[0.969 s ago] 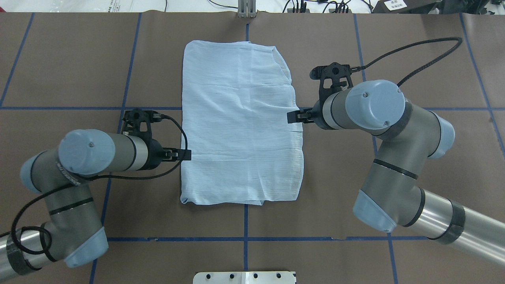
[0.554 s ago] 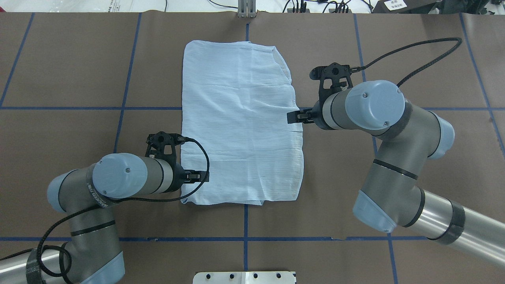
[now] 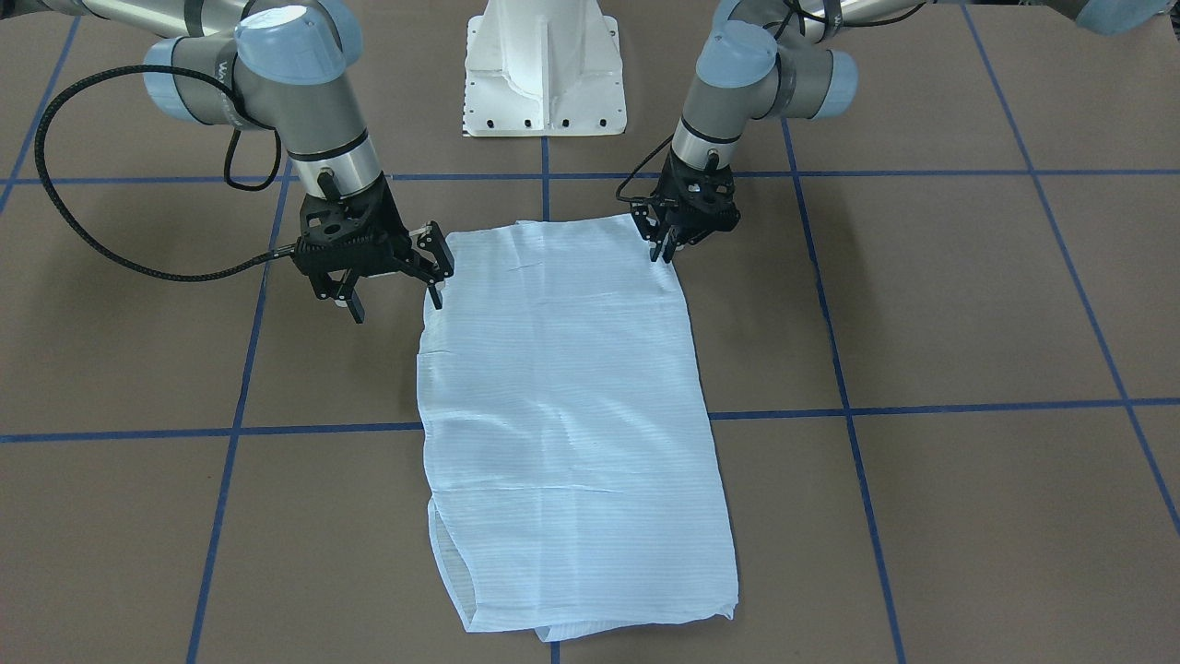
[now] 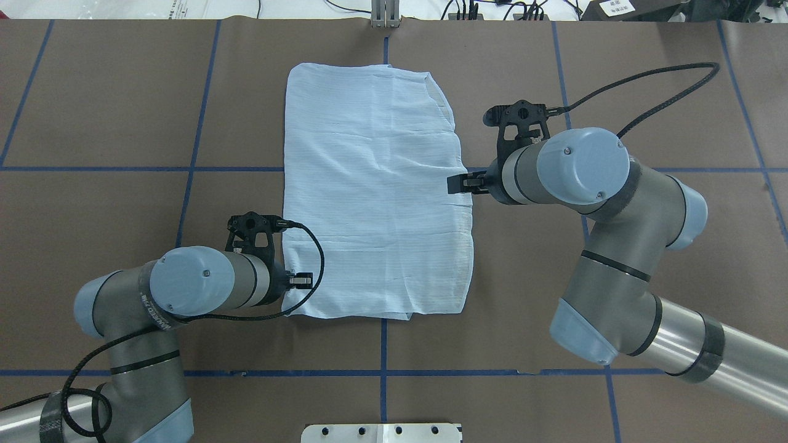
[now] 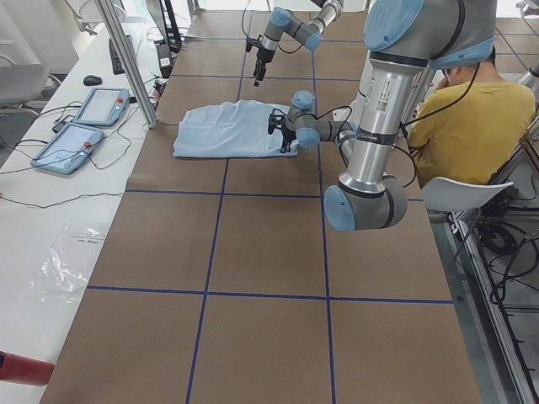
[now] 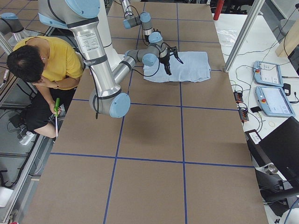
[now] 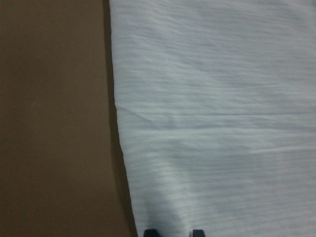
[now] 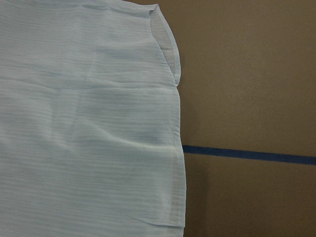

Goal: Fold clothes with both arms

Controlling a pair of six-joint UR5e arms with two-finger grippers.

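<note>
The shirt (image 4: pixel 375 191), folded into a long rectangle, is laid flat in the middle of the table (image 4: pixel 123 215). Its near-left corner is clamped by the left gripper (image 4: pixel 306 281). The right gripper (image 3: pixel 394 300) is held spread beside the right edge. Next, the near-right corner probably must be gripped.

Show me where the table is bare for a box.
Bare: the table at its far-left corner, and the strip between shirt and base plate. Crowded: the shirt's side edges, at the left gripper and right gripper.
</note>
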